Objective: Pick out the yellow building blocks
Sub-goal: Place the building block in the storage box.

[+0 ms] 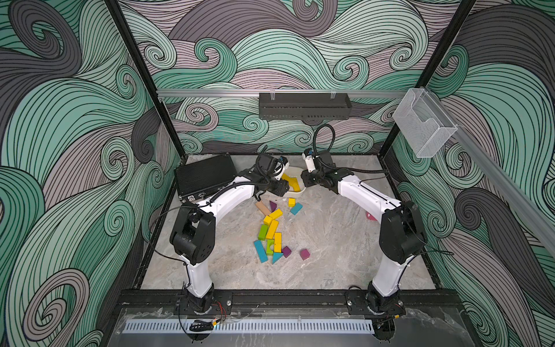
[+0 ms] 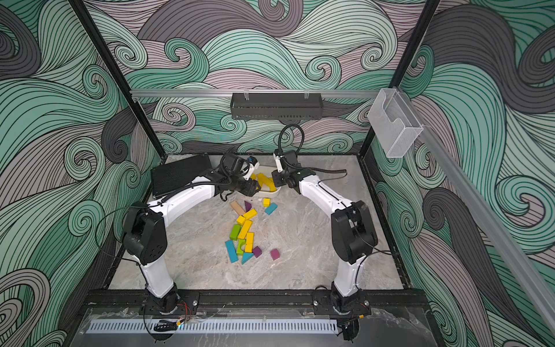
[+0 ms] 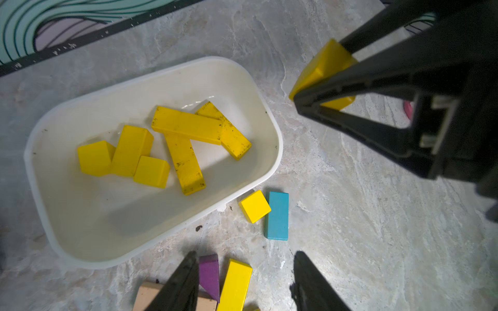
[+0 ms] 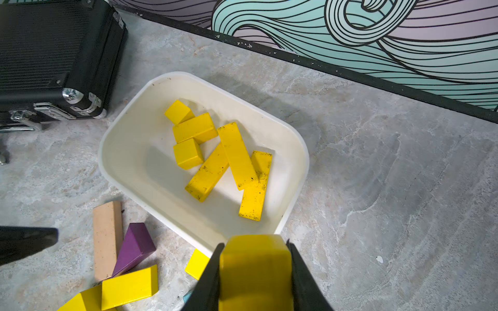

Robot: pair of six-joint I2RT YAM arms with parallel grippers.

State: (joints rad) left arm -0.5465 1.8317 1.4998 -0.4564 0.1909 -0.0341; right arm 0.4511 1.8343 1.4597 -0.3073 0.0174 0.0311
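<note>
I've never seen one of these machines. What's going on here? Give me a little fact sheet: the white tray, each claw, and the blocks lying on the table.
white tray: holds six sorted yellow blocks, two cubes and four bars
right gripper: shut on a held yellow block, near the tray's corner
left gripper: open, empty
table: five loose yellow blocks
other colours on the table: tan bar, purple block, teal bar, green block, among others
</note>
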